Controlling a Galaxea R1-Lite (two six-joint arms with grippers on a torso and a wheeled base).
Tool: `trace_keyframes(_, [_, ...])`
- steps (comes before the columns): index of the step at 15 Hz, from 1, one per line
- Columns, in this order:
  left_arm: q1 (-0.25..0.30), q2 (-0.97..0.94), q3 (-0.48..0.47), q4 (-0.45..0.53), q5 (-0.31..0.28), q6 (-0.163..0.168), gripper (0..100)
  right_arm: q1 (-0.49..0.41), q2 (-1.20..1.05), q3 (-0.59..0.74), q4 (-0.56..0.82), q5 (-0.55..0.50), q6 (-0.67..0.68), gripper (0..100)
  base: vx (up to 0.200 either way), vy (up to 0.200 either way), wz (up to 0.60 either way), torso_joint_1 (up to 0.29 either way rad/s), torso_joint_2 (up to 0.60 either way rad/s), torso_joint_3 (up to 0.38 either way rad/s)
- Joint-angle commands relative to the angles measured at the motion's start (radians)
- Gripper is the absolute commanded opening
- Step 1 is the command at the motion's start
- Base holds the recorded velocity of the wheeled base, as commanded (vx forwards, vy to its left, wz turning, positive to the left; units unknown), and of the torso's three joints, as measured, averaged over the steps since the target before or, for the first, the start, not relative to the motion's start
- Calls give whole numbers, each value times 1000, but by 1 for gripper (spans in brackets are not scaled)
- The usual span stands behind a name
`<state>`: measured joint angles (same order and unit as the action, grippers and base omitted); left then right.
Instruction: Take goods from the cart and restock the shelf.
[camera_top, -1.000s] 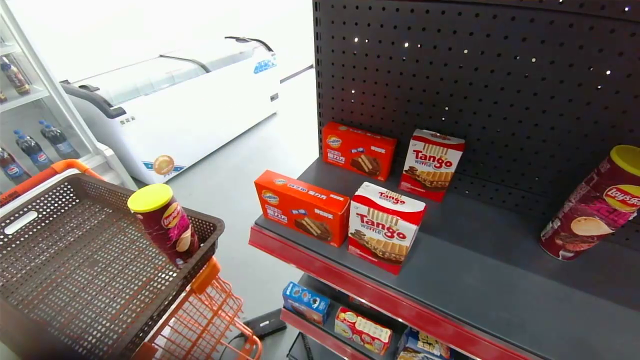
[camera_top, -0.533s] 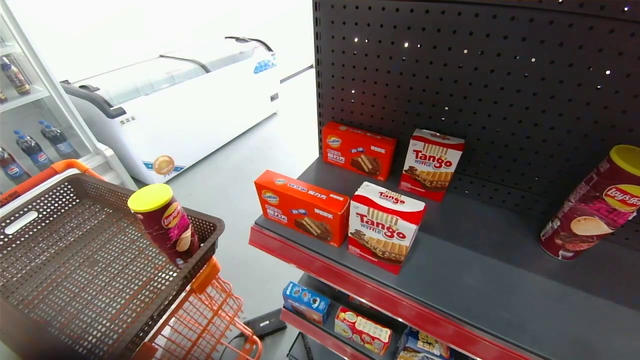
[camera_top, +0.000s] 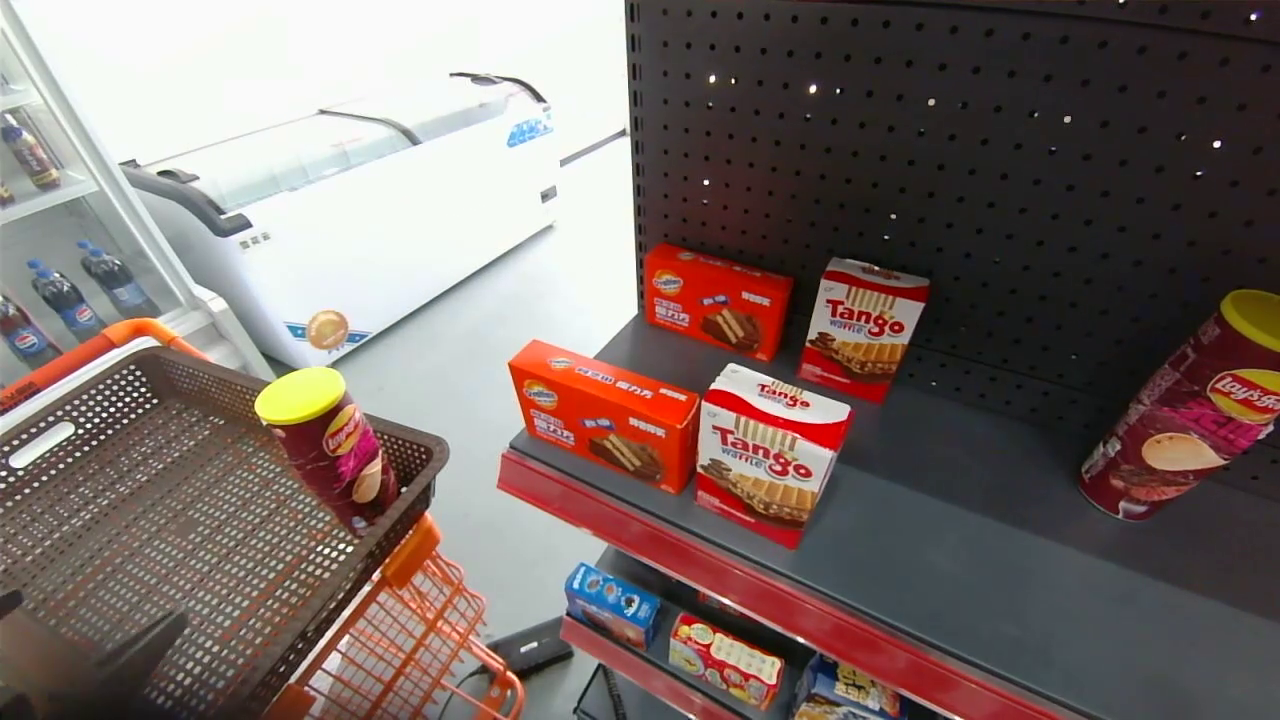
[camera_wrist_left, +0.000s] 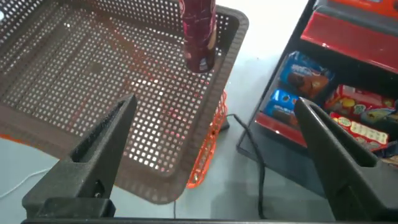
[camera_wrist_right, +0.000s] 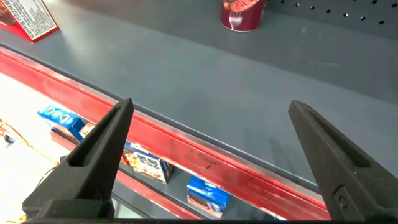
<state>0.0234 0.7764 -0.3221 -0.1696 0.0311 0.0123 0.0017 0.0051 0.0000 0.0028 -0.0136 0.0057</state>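
Observation:
A maroon chip can with a yellow lid (camera_top: 325, 445) stands upright in the far corner of the brown perforated basket (camera_top: 150, 520) on the orange cart (camera_top: 420, 640). My left gripper (camera_wrist_left: 214, 155) hangs open above the basket's near edge, well short of that chip can (camera_wrist_left: 198, 34), with nothing between its fingers. Its dark fingers (camera_top: 140, 640) rise at the lower left of the head view. A second chip can (camera_top: 1185, 410) stands upright in front of the pegboard on the grey shelf (camera_top: 1000, 560). My right gripper (camera_wrist_right: 211, 155) is open and empty above the shelf's red front edge (camera_wrist_right: 205, 152), with that second chip can (camera_wrist_right: 242, 14) beyond it.
Two orange boxes (camera_top: 600, 415) and two red-and-white wafer boxes (camera_top: 770, 455) stand on the shelf's left part. The grey stretch between the boxes and the chip can is bare. Snack packs (camera_top: 725, 660) fill the lower shelf. A white chest freezer (camera_top: 350, 210) stands behind the cart.
My left gripper's fingers have come into the lower left corner of the head view. The cans, boxes and cart have not moved.

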Motion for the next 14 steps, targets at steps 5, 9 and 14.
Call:
trace_keyframes(5, [69,630,72,-640,30,1,100,0,-1,0,0,0,0,100,0,0,0,0,0,0])
trace_keyframes(9, [73,896,60,-996,39,63,100,0,-1,0,0,1,0,100,0,0,0,0,0,0])
trace_keyframes(14, [69,1092,35,-1209,39,72,100,0,-1,0,0,0,0,100,0,0,0,0,0,0])
